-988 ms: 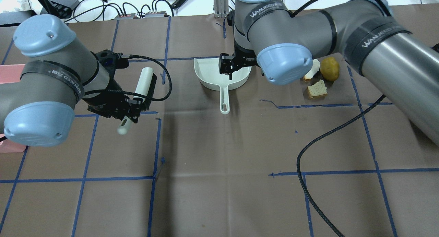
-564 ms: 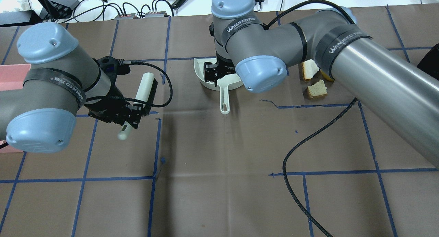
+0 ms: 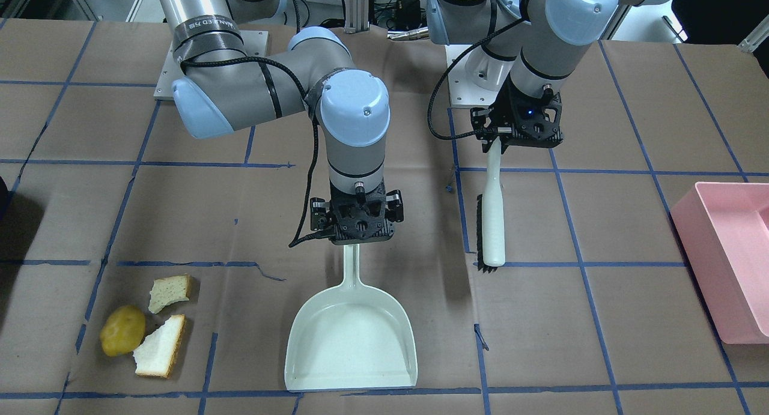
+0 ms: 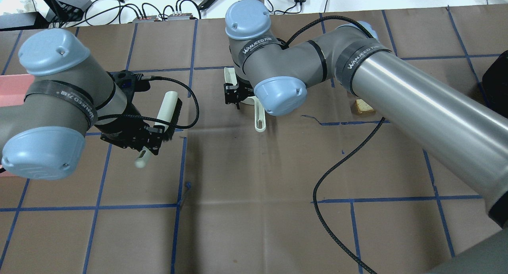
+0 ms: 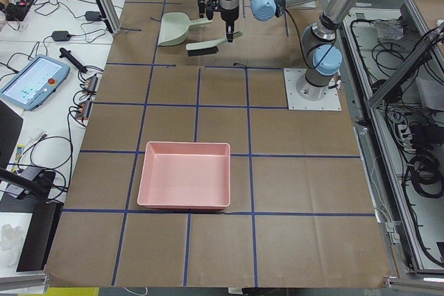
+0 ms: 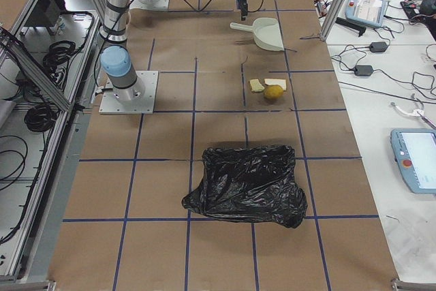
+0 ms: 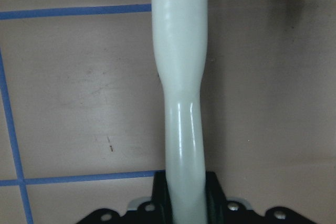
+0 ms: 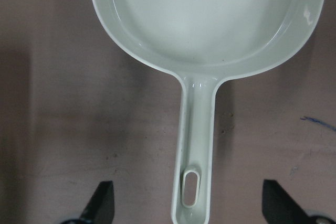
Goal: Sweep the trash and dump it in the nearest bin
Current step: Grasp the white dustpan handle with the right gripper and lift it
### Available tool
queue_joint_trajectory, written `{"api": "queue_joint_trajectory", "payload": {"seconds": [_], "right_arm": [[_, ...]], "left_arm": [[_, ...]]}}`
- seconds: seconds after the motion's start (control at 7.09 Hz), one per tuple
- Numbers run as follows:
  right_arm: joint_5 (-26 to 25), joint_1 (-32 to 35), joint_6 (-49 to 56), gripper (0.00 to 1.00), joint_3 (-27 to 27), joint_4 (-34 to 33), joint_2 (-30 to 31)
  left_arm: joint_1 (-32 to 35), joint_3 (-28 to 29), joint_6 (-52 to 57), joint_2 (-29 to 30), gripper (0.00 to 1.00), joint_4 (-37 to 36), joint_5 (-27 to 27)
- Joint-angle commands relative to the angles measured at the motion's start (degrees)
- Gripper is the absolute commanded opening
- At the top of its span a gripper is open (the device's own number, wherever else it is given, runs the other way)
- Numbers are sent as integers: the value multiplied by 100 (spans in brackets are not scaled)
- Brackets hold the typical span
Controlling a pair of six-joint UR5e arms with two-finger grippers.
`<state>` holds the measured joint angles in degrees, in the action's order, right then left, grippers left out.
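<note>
My left gripper (image 3: pixel 519 140) is shut on the handle of a white brush (image 3: pixel 492 223) with black bristles, which hangs above the table; the wrist view shows the handle (image 7: pixel 178 77) between its jaws. My right gripper (image 3: pixel 357 238) hovers open over the handle (image 8: pixel 197 156) of a white dustpan (image 3: pixel 351 343), its fingers (image 8: pixel 105 203) spread wide on either side without touching. The trash lies to the dustpan's side: a yellow-brown potato (image 3: pixel 122 330) and two bread pieces (image 3: pixel 161 346) (image 3: pixel 170 290). Overhead, only one bread piece (image 4: pixel 363 106) shows past my right arm.
A pink bin (image 3: pixel 727 247) stands on my left side of the table, beyond the brush. A black bin bag (image 6: pixel 248 185) lies on my right side, past the trash. A black cable (image 4: pixel 329 175) trails from my right arm across the table.
My right arm swung left in the overhead view, carrying its gripper from over the dustpan's pan to over its handle end. It now hides the potato and one bread piece. The left arm barely moved.
</note>
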<state>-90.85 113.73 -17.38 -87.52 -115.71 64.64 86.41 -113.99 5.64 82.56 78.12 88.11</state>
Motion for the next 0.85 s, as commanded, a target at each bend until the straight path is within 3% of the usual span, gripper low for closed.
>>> {"api": "queue_joint_trajectory", "payload": {"seconds": [0.0,0.71], "right_arm": [[-20,0,-351,100,-81,-248,-170],[-73,-35,-319,100,-90,-549,-663]], "left_arm": [[-160,-1,8,6,0,80,-13],[-169,-1,-10,-3,0,142,-5]]}}
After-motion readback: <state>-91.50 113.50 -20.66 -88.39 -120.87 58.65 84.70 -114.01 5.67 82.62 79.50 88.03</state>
